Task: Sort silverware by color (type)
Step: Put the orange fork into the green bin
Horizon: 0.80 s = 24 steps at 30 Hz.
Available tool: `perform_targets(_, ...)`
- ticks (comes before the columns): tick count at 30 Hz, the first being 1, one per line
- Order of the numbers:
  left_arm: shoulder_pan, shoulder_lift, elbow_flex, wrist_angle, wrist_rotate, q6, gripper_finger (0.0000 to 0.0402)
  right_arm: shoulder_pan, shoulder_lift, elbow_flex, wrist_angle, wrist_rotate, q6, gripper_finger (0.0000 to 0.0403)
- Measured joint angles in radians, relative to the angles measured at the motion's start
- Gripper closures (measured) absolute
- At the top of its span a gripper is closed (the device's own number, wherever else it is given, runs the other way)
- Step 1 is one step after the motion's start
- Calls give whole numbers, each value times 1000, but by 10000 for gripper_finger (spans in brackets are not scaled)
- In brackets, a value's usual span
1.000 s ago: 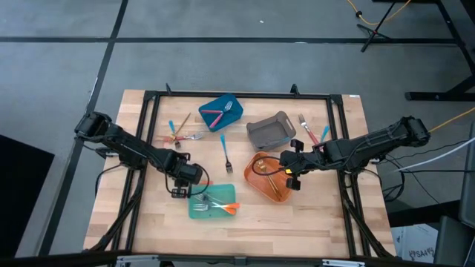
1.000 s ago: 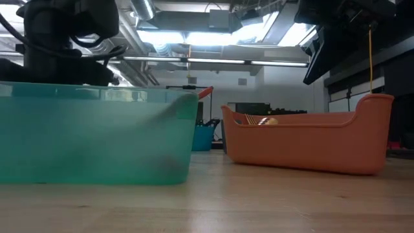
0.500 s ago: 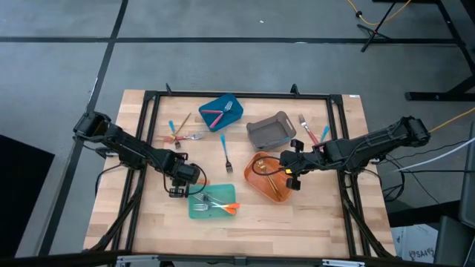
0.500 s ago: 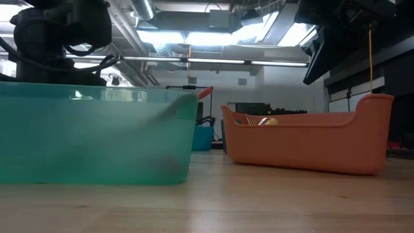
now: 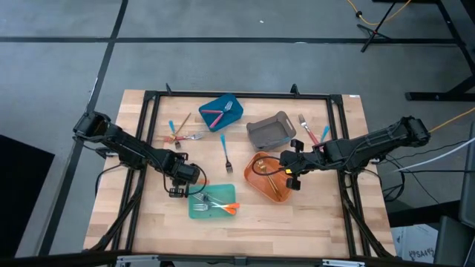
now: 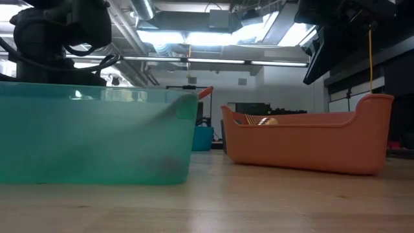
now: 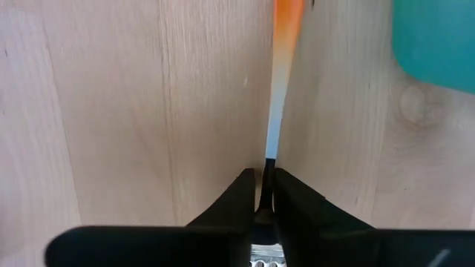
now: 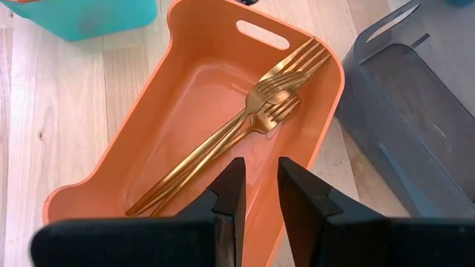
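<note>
**Left gripper clamped on an orange-handled utensil beside the teal bin**

The orange-handled utensil (image 7: 280, 96) is pinched between the left gripper (image 7: 265, 194) fingers, its handle running out over bare table wood just beside the teal bin (image 5: 194, 212). That gripper sits at the teal bin's left corner in the high view. Inside the teal bin lie a silver fork (image 5: 210, 202) and an orange-handled piece (image 5: 229, 208).

To the right of the teal bin stands the orange bin (image 8: 217, 64), with several gold forks (image 8: 252, 119) lying piled together in it. The right gripper (image 8: 259, 194) hovers over this bin with its fingers slightly parted and nothing between them.

Beyond the teal bin a blue-handled fork (image 5: 225, 153) lies loose on the table. Farther back are the grey bin (image 5: 269, 130), the blue bin (image 5: 220, 113) holding a pink-handled fork (image 5: 215, 114), and two loose clusters of utensils (image 5: 179, 132) (image 5: 315, 133).
</note>
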Motion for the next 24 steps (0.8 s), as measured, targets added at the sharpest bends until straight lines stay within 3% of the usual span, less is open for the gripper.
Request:
perform_targets(7,0,0,0,0,0,0,392,0,0,0,0,0,0,333)
perform_targets(24,2,5,43,-24,-61,-28,396,0,0,0,0,0,0,333)
